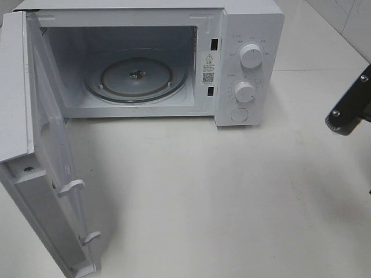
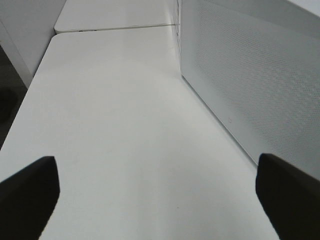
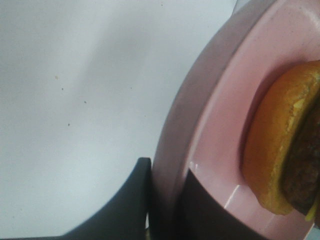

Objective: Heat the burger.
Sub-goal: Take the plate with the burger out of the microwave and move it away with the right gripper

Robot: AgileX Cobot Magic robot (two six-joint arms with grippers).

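Burger (image 3: 280,150) | on pink plate (image 3: 220,125) | right claw (image 3: 162,200) pinching rim (burger just beside)

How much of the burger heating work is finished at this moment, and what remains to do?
Done: the microwave door stands wide open and the glass turntable is bare. In hand: the right gripper is shut on the rim of the pink plate, which carries the burger; the plate is outside the high view. The left gripper is open and holds nothing. Left: put the plate inside, close the door, turn the knobs.
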